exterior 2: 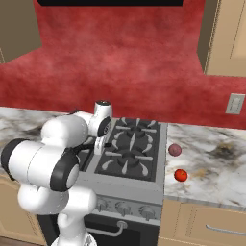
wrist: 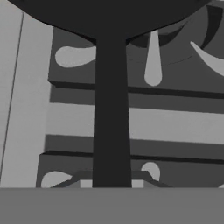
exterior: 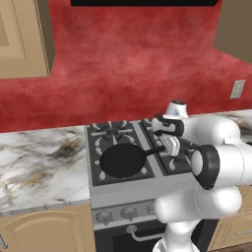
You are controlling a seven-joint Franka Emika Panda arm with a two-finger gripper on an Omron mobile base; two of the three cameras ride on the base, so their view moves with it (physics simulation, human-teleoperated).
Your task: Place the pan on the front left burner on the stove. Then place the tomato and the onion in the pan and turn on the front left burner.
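Observation:
The black pan [exterior: 123,160] sits on the stove [exterior: 142,194], covering the front left burner [exterior: 100,173], whose pale grate patches show around its rim. Its thin handle [exterior: 156,149] points right toward my gripper [exterior: 169,146]. In the hand view the handle [wrist: 111,109] runs straight up from between my fingertips to the pan bowl [wrist: 109,13], and the jaws hug it on both sides. The red-orange tomato [exterior 2: 180,175] and the pink-mauve onion [exterior 2: 175,150] lie apart on the counter just right of the stove. My gripper [exterior 2: 98,144] also shows beside the grates.
Marble counter lies left of the stove [exterior: 39,162] and right of it [exterior 2: 211,163]. Round knobs [exterior: 129,212] line the stove front above the oven bar handle [exterior: 142,235]. A wall outlet [exterior 2: 235,104] is at the right, with wooden cabinets above on both sides.

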